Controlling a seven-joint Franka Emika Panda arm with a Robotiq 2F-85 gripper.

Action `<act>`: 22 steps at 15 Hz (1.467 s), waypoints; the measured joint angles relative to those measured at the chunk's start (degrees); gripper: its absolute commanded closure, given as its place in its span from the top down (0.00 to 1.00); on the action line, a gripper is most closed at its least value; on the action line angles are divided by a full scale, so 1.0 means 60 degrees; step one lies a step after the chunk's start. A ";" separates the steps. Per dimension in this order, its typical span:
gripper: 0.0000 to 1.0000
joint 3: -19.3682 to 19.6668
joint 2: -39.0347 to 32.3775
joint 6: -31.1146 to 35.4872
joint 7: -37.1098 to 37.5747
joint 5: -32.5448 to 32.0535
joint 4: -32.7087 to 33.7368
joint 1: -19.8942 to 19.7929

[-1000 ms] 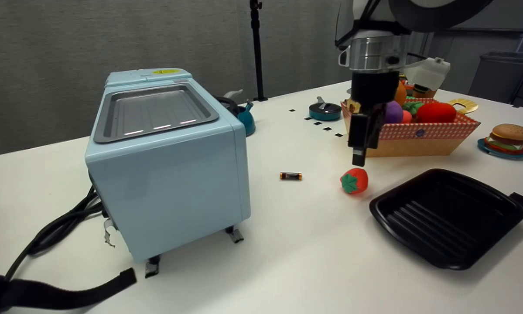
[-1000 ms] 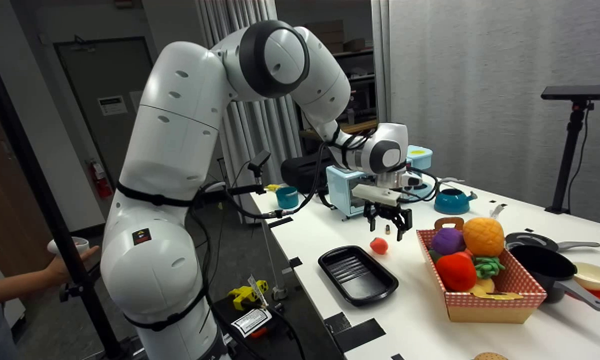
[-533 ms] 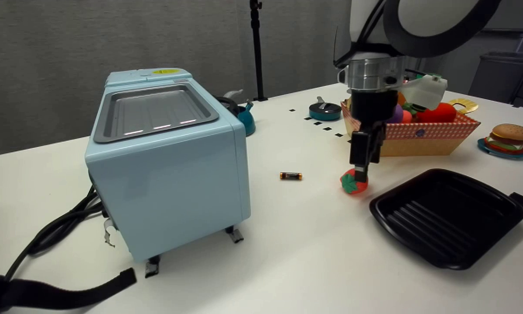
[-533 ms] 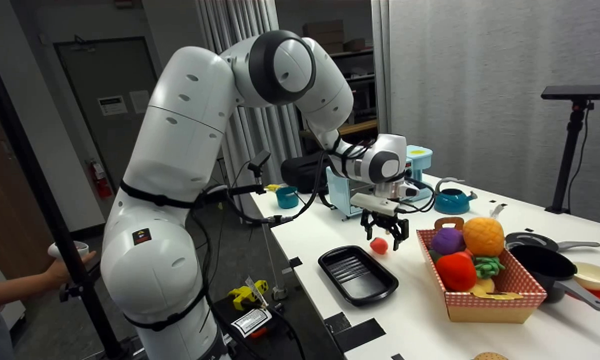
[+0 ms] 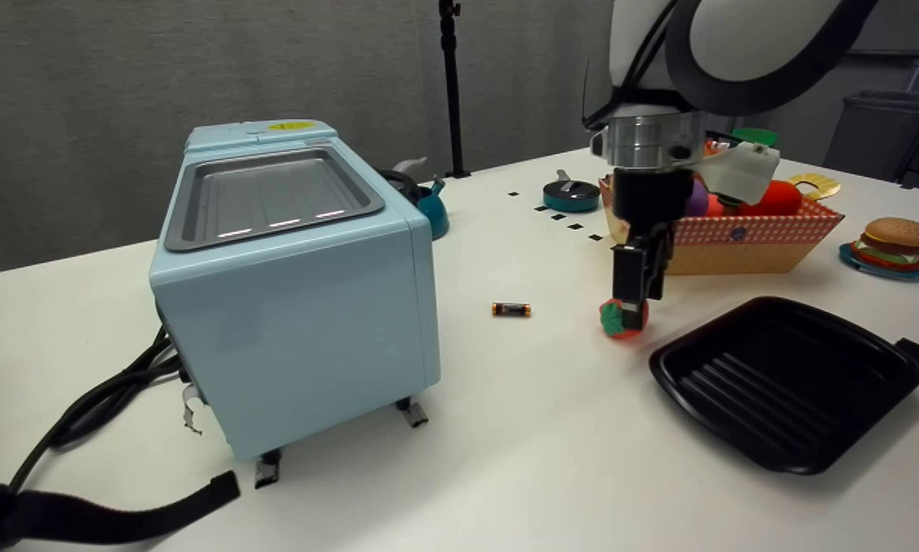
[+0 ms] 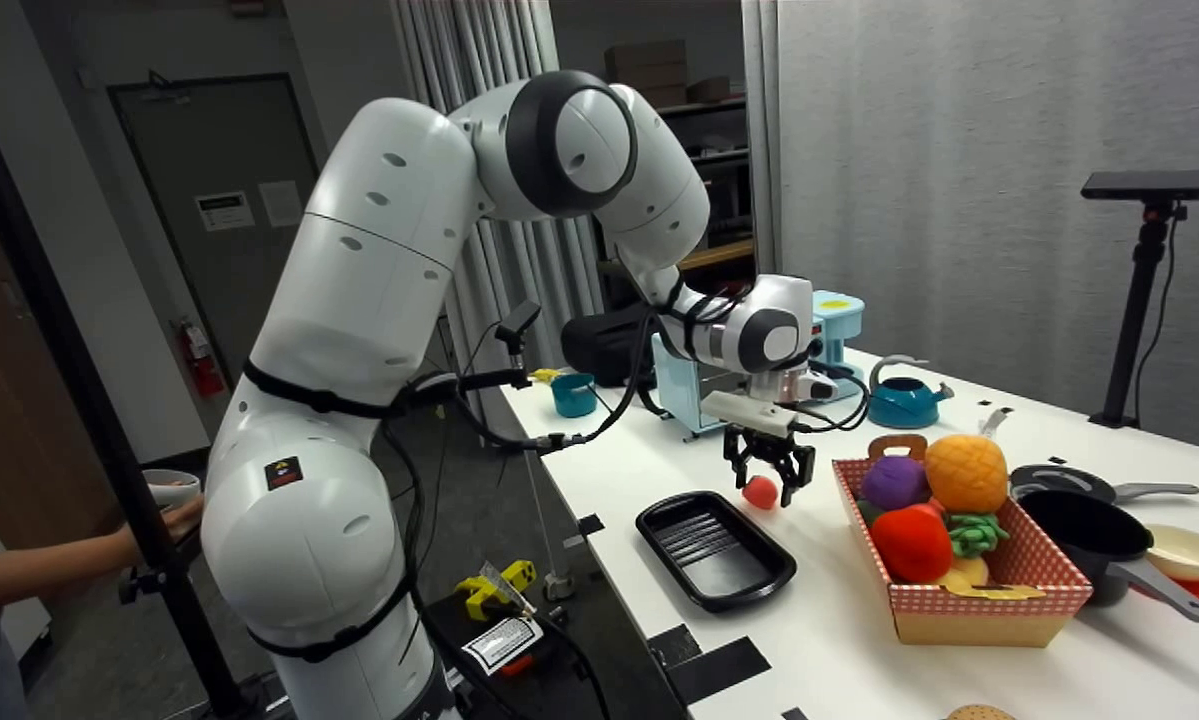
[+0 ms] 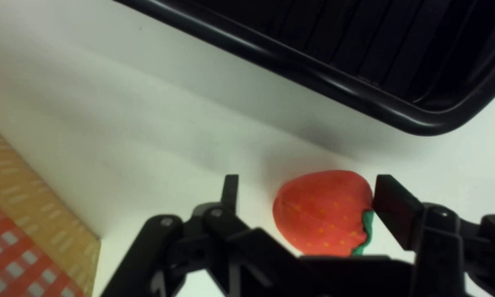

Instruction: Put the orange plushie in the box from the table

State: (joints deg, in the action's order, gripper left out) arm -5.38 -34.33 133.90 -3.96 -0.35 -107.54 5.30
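Note:
The orange plushie [image 7: 321,210] is a small orange-red ball with yellow dots and a green patch. It rests on the table, also seen in both exterior views [image 5: 611,320] [image 6: 757,492]. My gripper [image 7: 307,183] is open and lowered, with the plushie between its fingers. The right finger [image 7: 396,206] in the wrist view is at the plushie's edge and seems to touch it. A gap separates the left finger [image 7: 230,192] from it. The box [image 6: 989,628], tan with a red-checked rim, holds several plush foods. Its corner shows in the wrist view [image 7: 32,206].
A black ridged tray [image 7: 272,53] lies close beside the plushie. A light-blue box-shaped appliance [image 5: 313,337], a battery [image 5: 511,310] and a toy burger [image 5: 892,245] are on the table. Pans [image 6: 1079,535] stand beyond the box.
My gripper has come down from above the plushie until its fingers stand on either side of it. The plushie has shifted very slightly. The box and tray have not moved.

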 measured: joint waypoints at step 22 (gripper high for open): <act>0.03 -0.0064 0.1210 0.0798 0.0423 0.0949 -0.0016 -0.0184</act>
State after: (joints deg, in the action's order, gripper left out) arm -5.76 -27.07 138.69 -1.42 5.35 -107.64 4.19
